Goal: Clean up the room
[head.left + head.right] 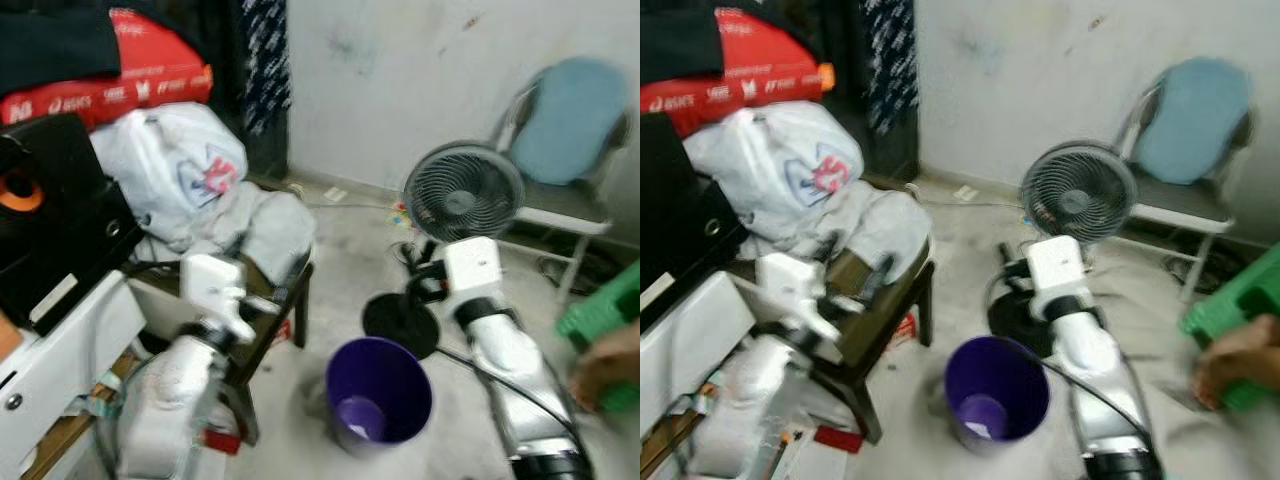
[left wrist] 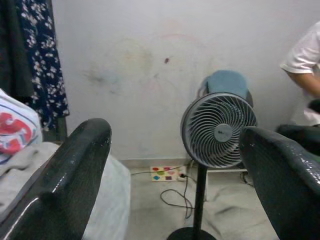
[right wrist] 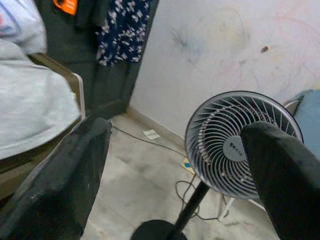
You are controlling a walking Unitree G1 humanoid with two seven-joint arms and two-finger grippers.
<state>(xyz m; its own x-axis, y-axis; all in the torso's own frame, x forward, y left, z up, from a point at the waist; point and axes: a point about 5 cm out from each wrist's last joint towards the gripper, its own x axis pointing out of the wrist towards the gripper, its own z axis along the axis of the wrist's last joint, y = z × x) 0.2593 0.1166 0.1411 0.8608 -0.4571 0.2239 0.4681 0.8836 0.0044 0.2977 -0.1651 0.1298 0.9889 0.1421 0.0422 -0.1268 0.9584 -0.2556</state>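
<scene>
From the head, a purple bin (image 1: 378, 393) is sitting on the floor between both arms. The left gripper (image 2: 175, 165) is holding its jaws wide, empty, facing a fan (image 2: 218, 130). The right gripper (image 3: 175, 165) is likewise gaping, touching nothing.

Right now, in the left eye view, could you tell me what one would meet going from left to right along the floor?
Clothes-piled chair → purple bin → standing fan → blue-backed chair → green stool.
</scene>
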